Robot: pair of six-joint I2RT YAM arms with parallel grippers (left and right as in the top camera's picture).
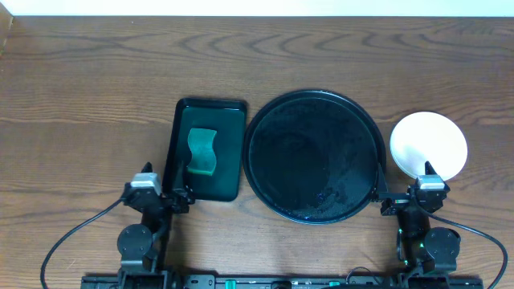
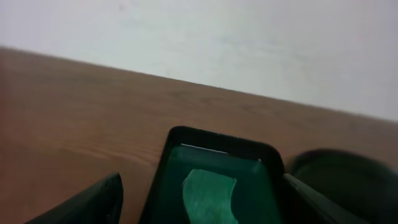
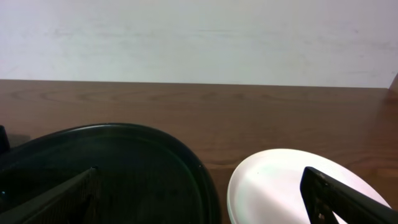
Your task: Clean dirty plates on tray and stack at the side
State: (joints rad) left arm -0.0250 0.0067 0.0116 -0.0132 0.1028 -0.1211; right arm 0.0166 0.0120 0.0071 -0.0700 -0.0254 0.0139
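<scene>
The round black tray [image 1: 313, 156] lies mid-table, glossy and wet, with no plate on it; it also fills the lower left of the right wrist view [image 3: 124, 162]. A white plate [image 1: 428, 144] rests on the wood just right of the tray, close ahead of my right gripper [image 1: 411, 199]. That gripper [image 3: 205, 196] is open, one finger over the tray's edge and the other over the plate [image 3: 273, 186], holding nothing. My left gripper [image 1: 158, 197] is open and empty at the near end of the small sponge tray.
A small rectangular dark tray [image 1: 229, 112] with a green sponge [image 1: 202, 151] sits left of the round tray. In the left wrist view the sponge [image 2: 208, 193] lies between my spread fingers. Bare wooden table stretches to the far wall.
</scene>
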